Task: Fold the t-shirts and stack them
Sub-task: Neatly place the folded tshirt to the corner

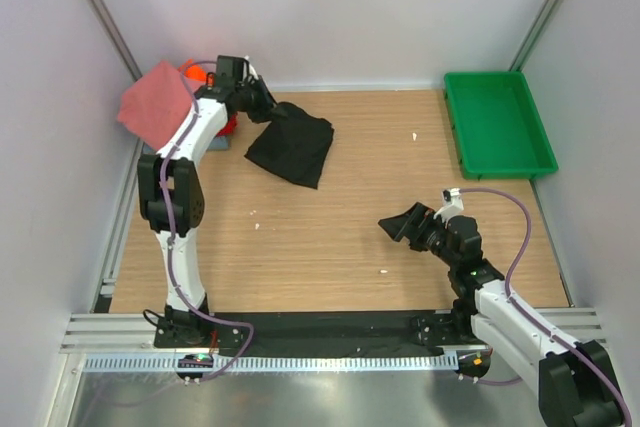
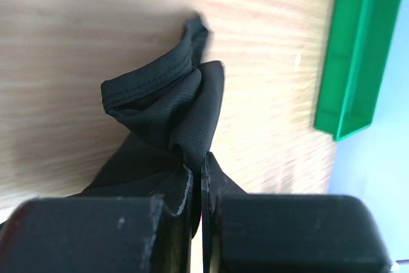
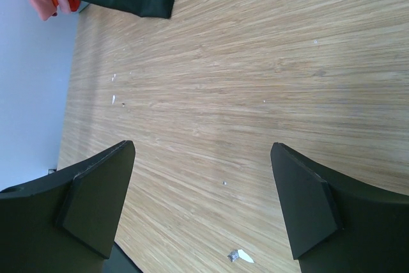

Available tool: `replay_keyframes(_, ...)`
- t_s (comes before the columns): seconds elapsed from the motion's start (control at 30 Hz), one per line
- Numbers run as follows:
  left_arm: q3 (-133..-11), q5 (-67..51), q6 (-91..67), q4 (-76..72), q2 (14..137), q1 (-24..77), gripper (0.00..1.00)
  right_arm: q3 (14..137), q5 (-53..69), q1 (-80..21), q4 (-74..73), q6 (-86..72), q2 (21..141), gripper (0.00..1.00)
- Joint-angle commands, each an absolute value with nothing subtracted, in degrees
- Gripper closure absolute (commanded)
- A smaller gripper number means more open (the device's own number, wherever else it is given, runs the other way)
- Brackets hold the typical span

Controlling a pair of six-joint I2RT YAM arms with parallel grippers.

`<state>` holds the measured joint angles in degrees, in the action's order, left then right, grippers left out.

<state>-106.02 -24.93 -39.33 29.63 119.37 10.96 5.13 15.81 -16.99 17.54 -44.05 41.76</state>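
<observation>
My left claw (image 2: 203, 180) is pinched tight on a bunched fold of the black t-shirt (image 2: 167, 116), and my fingers hide the exact pinch. The shirt drapes onto the wooden table (image 1: 330, 237) at far left, beside folded shirts (image 1: 155, 107) partly hidden by my arm. My right claw (image 3: 204, 202) gapes wide, holding nothing.

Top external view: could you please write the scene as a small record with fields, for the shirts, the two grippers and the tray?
black t-shirt: folded, on the table, far left of centre, one bunched edge pinched
left gripper: shut on the black t-shirt
right gripper: open, holding nothing, over bare wood at near right
folded stack: salmon-pink, orange and red cloth, far left corner, beside the left arm
green tray: far right corner
</observation>
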Motion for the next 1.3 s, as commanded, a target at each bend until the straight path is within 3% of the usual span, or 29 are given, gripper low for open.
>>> replay_keyframes(0.0,-111.8,-26.0,-37.2,34.3,117.1,9.1,1.0,5.1,15.8,-16.5,20.6,-44.6,40.5,0.06)
replay_keyframes(0.63,-142.2,-29.0,-46.0,39.2,123.2,0.6,1.0,4.4,16.9,-15.5,21.3,-45.1,40.1,0.06)
replay_keyframes(1.27,-143.2,-30.2,-59.6,21.2,119.8,-8.4,1.0,3.8,17.9,-14.5,21.4,-45.4,38.8,0.06)
